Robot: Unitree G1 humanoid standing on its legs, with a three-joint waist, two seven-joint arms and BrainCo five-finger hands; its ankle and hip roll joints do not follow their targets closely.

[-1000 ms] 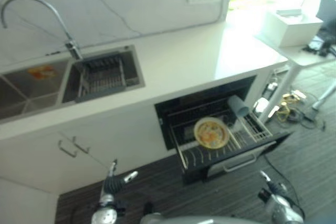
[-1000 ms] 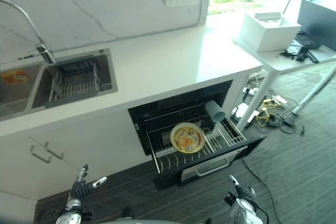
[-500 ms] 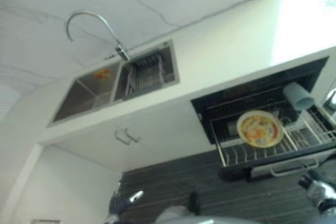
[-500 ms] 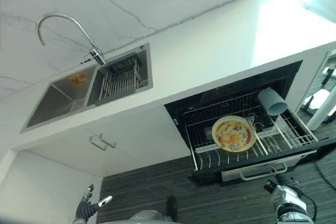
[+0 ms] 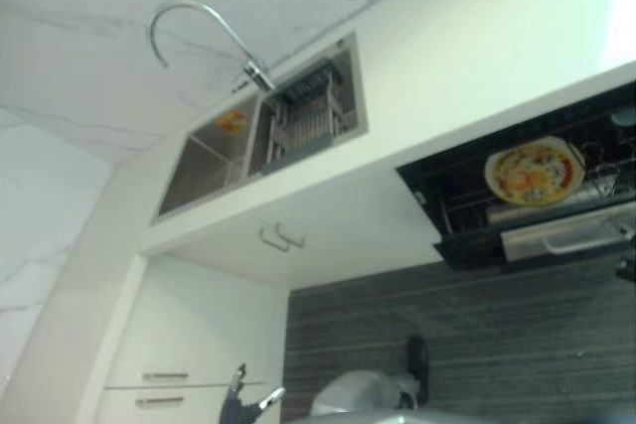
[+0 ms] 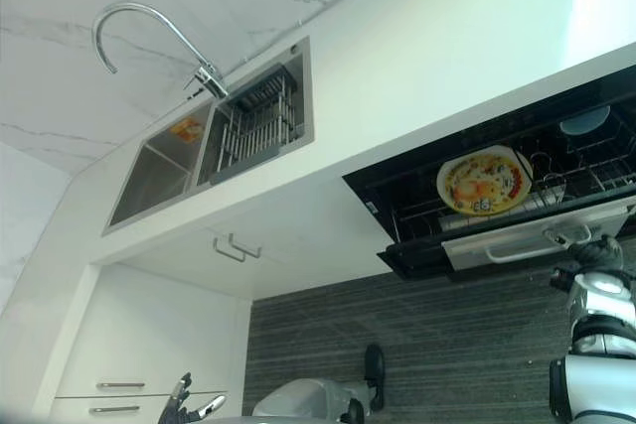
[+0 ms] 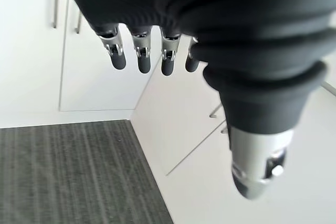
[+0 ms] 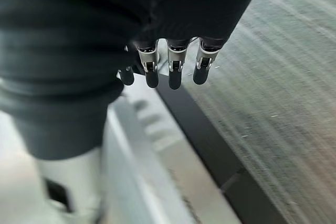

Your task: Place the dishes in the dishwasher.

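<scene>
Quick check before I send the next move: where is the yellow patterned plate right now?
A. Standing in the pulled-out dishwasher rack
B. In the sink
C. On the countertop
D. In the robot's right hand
A: the yellow patterned plate stands on edge among the wires of the dishwasher rack, which is pulled out under the countertop.

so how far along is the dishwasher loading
Looks done: a yellow patterned plate stands in the dishwasher rack, and a blue-grey cup sits behind it. In hand: nothing; the left hand hangs open by the white cabinets, and the right hand is open near the dishwasher's front. Left: something orange lies in the sink, possibly another dish, and the rack is not fully in.
</scene>
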